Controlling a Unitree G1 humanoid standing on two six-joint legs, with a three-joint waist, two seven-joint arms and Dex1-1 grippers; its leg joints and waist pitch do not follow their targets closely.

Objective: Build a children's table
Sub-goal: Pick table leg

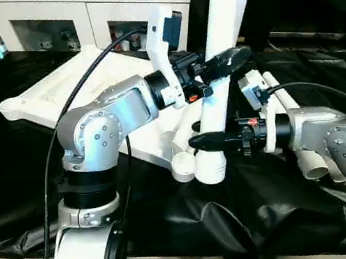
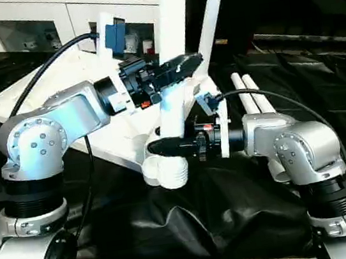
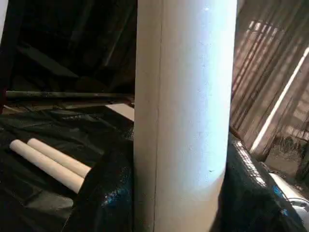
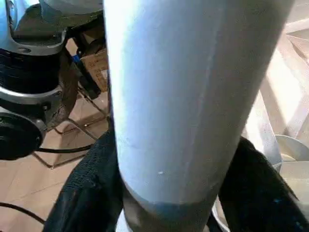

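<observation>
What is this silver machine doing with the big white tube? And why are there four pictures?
It is a robot with two silver arms, building a children's table. Two pictures come from cameras on its head, looking down at its arms. The other two come from cameras on its wrists, so the white tube leg looks huge there. The left tool grips that leg higher up, and the right tool grips it lower down, near its wide end. The leg is held in the air near a corner of the white tabletop, which lies upside down on a black cloth. Two more legs lie on the cloth beside the right arm, waiting.
</observation>
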